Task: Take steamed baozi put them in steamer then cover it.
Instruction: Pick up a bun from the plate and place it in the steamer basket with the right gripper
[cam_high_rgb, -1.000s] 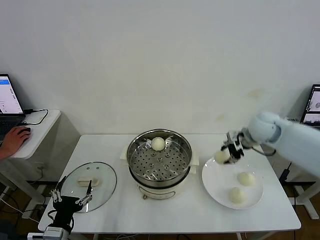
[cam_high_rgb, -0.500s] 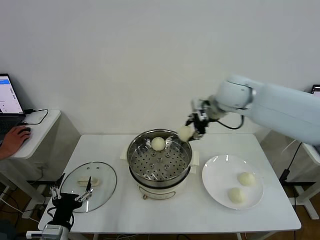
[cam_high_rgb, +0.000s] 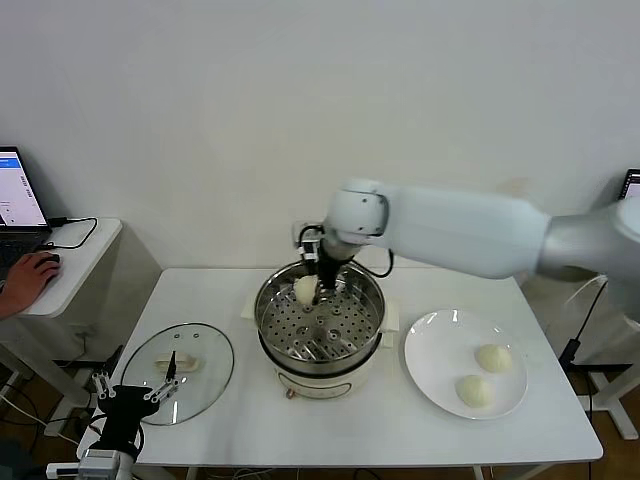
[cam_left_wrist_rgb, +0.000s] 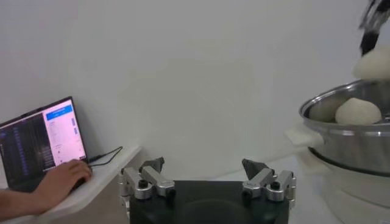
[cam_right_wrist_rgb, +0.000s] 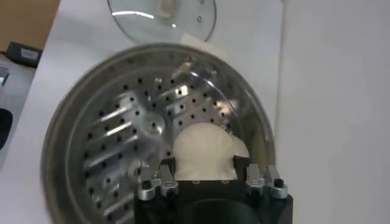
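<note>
My right gripper (cam_high_rgb: 314, 284) is shut on a creamy-white baozi (cam_high_rgb: 302, 291) and holds it just over the far side of the shiny steel steamer (cam_high_rgb: 265, 318). In the right wrist view the gripper (cam_right_wrist_rgb: 204, 163) clamps that baozi (cam_right_wrist_rgb: 204, 143) above the perforated floor (cam_right_wrist_rgb: 109, 152), with a second baozi (cam_right_wrist_rgb: 242, 148) lying right behind it. Two more baozi (cam_high_rgb: 493, 357) (cam_high_rgb: 474, 390) lie on the white plate (cam_high_rgb: 430, 345). My left gripper (cam_high_rgb: 135, 392) is open and empty, raised at the front left by the glass lid (cam_high_rgb: 185, 365).
The glass lid also shows in the right wrist view (cam_right_wrist_rgb: 161, 15). A side table at the left holds a laptop (cam_high_rgb: 15, 195) and a person's hand (cam_high_rgb: 28, 278). A screen (cam_high_rgb: 630, 210) stands at the right edge. The steamer sits on a cream base (cam_high_rgb: 320, 385).
My right arm has carried the baozi from above the plate leftward, up and across, to over the steamer's far side. The left gripper has barely shifted.
</note>
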